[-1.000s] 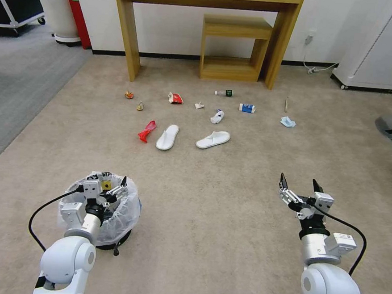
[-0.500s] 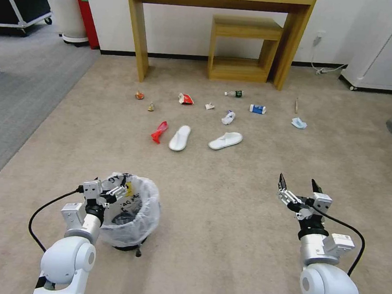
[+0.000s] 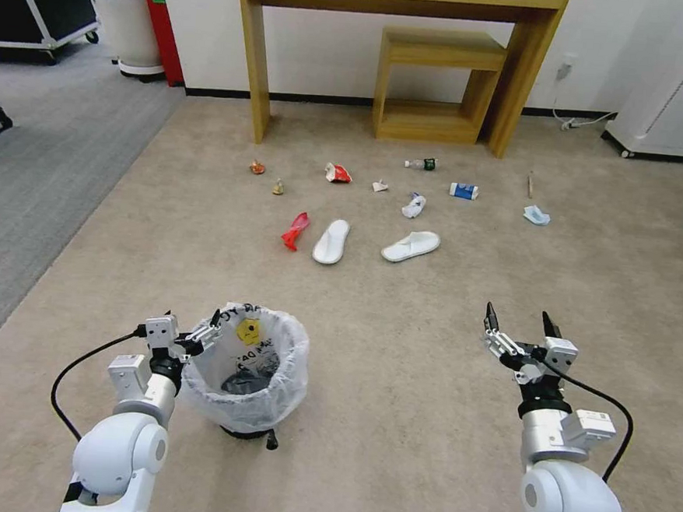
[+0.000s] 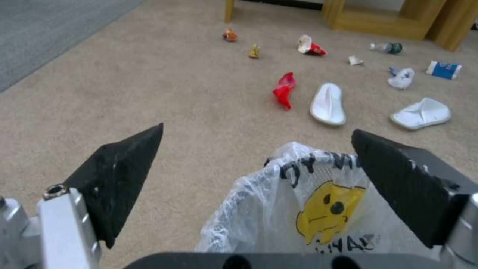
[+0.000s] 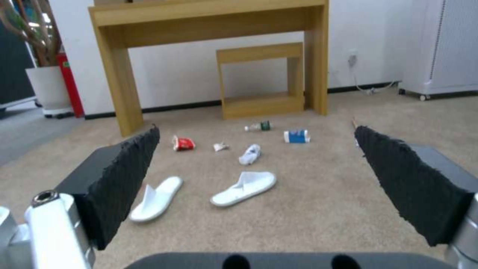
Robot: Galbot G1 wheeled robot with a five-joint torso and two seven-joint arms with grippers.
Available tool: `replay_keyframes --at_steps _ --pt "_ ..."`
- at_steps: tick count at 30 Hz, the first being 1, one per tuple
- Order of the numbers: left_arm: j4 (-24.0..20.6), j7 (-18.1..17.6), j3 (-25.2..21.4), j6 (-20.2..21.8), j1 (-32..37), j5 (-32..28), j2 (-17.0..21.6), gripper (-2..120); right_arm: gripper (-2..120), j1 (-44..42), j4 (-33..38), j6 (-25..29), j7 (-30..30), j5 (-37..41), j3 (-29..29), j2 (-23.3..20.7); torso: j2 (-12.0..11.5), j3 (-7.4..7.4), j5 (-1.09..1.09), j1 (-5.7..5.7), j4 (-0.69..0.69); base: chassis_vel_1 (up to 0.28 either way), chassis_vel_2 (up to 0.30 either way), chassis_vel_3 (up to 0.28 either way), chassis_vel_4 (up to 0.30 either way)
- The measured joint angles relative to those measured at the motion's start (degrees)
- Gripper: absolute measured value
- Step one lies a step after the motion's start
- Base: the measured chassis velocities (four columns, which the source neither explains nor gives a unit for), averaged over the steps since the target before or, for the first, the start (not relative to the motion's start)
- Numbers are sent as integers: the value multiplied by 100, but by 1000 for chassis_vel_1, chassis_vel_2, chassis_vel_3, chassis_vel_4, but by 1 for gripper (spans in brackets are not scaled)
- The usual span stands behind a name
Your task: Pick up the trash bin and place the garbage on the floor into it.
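Observation:
The trash bin (image 3: 251,374), black with a crinkly white liner (image 4: 309,201) bearing a yellow mark, stands on the beige floor (image 3: 397,346) at near left. My left gripper (image 3: 192,327) is open at the bin's left rim; in the left wrist view (image 4: 256,129) the liner's edge lies between the spread fingers, untouched. My right gripper (image 3: 519,319) hangs open over bare carpet. The garbage lies farther ahead: a red bag (image 3: 295,229), two white slippers (image 3: 332,240) (image 3: 411,245), wrappers (image 3: 336,173), a bottle (image 3: 420,164), a carton (image 3: 463,190), a mask (image 3: 536,215) and a stick (image 3: 530,183).
A wooden desk (image 3: 261,63) and a small wooden shelf (image 3: 439,83) stand against the back wall. Darker grey carpet (image 3: 36,157) runs along the left, with a white planter (image 3: 131,31) beyond it. A white cabinet (image 3: 681,77) and a cable (image 3: 577,120) are at the back right.
The whole picture has shifted right, so the camera has moved. The left gripper, earlier over the bin's mouth, now sits at its left rim. Both grippers stay open.

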Motion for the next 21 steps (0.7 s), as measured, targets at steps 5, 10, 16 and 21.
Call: replay_keyframes --at_steps 5,10,16,21 --pt "67 0 -4 6 -32 -8 -9 100 100 17 -10 72 -8 21 5 -18 0 0 1 0 0 0 0 0 0" --pt "122 2 30 28 16 -127 95 100 100 20 39 55 17 31 75 -41 0 0 0 0 0 0 0 0 0" --pt "118 11 -2 22 45 -209 201 100 100 -28 86 16 5 111 127 -81 0 0 0 0 0 0 0 0 0" --pt "61 8 -12 13 84 -264 254 100 100 -51 127 -28 -41 71 101 -58 0 0 0 0 0 0 0 0 0"
